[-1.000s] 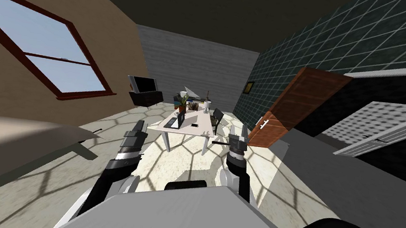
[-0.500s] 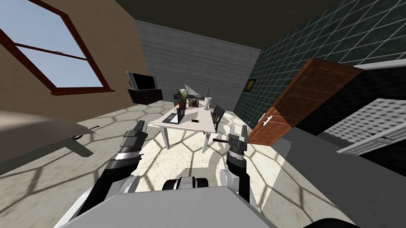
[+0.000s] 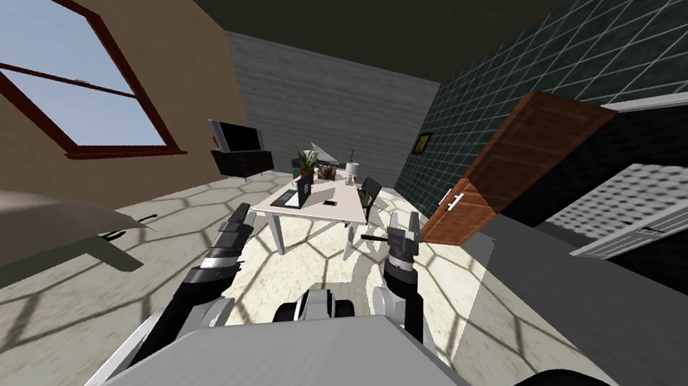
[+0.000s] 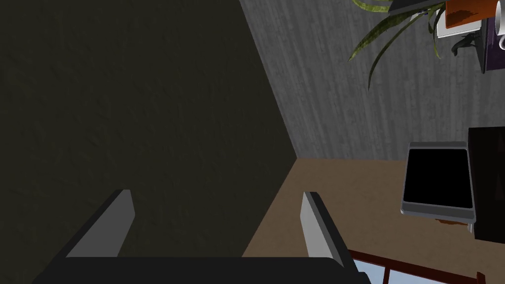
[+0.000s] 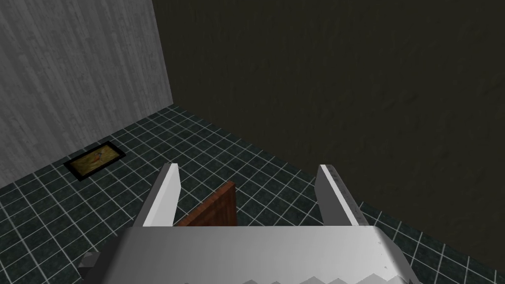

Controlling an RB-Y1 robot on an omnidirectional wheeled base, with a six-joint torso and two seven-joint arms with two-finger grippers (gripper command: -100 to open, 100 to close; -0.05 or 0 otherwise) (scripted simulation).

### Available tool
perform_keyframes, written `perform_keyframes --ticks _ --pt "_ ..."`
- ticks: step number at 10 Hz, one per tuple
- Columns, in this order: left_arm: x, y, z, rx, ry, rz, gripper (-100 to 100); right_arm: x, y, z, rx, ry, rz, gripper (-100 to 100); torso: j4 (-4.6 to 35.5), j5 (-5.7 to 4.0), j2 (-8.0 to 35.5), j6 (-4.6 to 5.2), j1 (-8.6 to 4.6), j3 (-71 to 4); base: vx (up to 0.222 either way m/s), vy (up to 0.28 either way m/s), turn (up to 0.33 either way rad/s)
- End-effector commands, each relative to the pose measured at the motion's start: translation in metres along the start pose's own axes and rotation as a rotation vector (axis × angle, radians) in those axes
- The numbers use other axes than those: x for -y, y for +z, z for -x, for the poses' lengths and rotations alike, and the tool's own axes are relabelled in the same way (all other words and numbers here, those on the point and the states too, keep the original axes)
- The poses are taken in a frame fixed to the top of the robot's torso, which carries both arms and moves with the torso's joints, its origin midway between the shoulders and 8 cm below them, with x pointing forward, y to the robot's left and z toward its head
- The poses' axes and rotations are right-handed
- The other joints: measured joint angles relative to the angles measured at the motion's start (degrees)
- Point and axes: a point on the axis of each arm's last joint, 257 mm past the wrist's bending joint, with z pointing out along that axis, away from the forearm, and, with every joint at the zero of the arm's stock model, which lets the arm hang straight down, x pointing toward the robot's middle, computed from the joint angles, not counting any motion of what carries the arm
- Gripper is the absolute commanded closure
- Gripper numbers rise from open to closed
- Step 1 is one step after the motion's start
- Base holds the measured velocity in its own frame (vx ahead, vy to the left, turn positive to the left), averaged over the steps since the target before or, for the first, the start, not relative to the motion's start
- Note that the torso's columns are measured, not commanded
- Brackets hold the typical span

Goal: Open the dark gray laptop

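The dark grey laptop (image 3: 296, 195) lies near the left front corner of a white table (image 3: 331, 208) far ahead across the room. It is too small to tell how far its lid stands. My left gripper (image 3: 242, 210) is held up in front of me, well short of the table, and in its wrist view the left gripper (image 4: 217, 198) stands open with nothing between the fingers. My right gripper (image 3: 407, 219) is raised at about the same height on the other side. Seen from its own wrist camera, the right gripper (image 5: 249, 171) is open and holds nothing.
A plant (image 3: 307, 160), a white mug (image 3: 352, 169) and a small dark item (image 3: 330, 203) share the table. A dark chair (image 3: 368, 195) stands at its right side. A brown door (image 3: 497, 175) hangs open on the right. A TV (image 3: 236, 137) on a dark stand is at the back left.
My whole view has shifted as my base moved and turned a little; the table now sits slightly higher in the picture. My left arm has edged inward. Both grippers stay open.
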Motion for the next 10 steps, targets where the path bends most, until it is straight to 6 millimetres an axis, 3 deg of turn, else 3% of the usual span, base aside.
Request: perform_keyframes --ticks 1,10 --pt "-0.018 -0.003 -0.009 -0.033 0.034 0.018 -100 0.000 0.000 0.000 0.000 0.000 0.000 0 0.0 0.01 0.1 0.00 0.01 0.0 0.193 0.029 -0.059" --pt "-0.068 -0.009 -0.034 -0.075 0.092 0.082 -100 0.000 0.000 0.000 0.000 0.000 0.000 0 0.1 -0.01 0.4 -0.01 -0.05 0.2 0.154 0.028 -0.049"
